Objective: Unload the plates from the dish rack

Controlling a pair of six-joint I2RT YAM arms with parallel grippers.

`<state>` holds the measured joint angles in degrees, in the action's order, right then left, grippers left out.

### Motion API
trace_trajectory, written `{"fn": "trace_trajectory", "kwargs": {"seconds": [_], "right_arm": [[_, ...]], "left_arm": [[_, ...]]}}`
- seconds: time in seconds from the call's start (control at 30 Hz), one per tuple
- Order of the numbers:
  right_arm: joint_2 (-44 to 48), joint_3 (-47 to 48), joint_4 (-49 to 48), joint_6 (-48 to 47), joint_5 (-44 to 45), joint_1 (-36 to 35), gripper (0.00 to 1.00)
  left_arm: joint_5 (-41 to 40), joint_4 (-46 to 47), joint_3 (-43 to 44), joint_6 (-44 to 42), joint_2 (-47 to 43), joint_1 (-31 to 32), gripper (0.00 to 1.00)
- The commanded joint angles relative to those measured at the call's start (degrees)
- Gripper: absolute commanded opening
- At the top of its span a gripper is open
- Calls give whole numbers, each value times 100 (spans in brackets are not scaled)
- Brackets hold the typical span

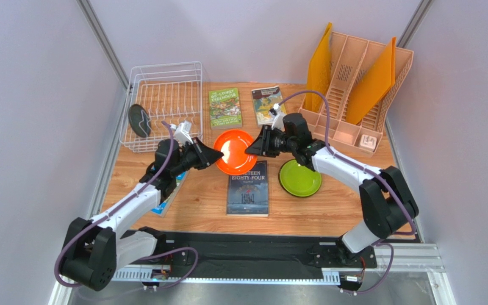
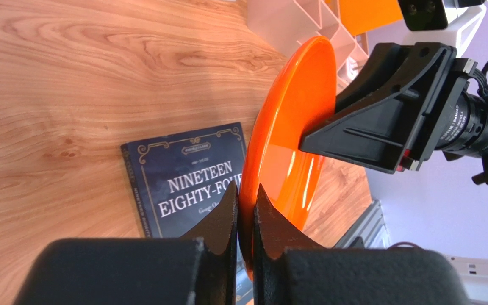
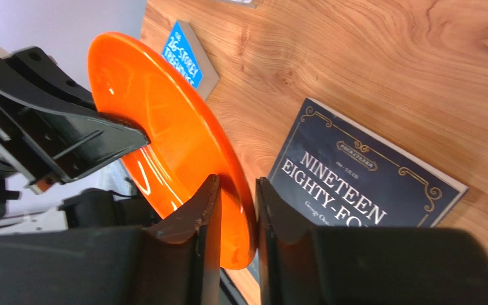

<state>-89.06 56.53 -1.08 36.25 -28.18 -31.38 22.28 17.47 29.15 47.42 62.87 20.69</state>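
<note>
An orange plate (image 1: 234,152) is held face up above the table's middle, between both arms. My left gripper (image 1: 218,154) is shut on its left rim; in the left wrist view the fingers (image 2: 246,206) pinch the plate (image 2: 291,127) tightly. My right gripper (image 1: 250,150) straddles the opposite rim; in the right wrist view its jaws (image 3: 237,197) stand narrowly open around the plate (image 3: 157,121), with a slim gap at one finger. A lime green plate (image 1: 300,178) lies flat on the table at right. A dark plate (image 1: 139,120) stands in the white wire dish rack (image 1: 164,105) at back left.
A dark "Nineteen Eighty-Four" book (image 1: 248,189) lies under the held plate. Two more books (image 1: 225,107) (image 1: 268,103) lie behind it. A blue book (image 1: 167,197) sits under the left arm. A peach slotted organizer (image 1: 358,89) stands at back right.
</note>
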Motion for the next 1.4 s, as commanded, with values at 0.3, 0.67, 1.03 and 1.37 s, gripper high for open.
{"fn": "trace_trajectory", "kwargs": {"seconds": [0.3,0.67,1.03,1.37], "right_arm": [[809,-63,906,-303,681,491,0],[2603,-1459,2849,-786,1376,2539,0],[2850,-2067,2824,-663,1210,2891,1],[2630,-2164,2683,-681,999,2909,49]], "left_arm": [[-276,-331,618,-741,51,120,76],[-4010,-2547,1374,-3141,-1066,120,100],[-4997,-2715,1392,-3503,-1374,111,100],[-5041,-2609,1339,-3406,-1251,102,100]]}}
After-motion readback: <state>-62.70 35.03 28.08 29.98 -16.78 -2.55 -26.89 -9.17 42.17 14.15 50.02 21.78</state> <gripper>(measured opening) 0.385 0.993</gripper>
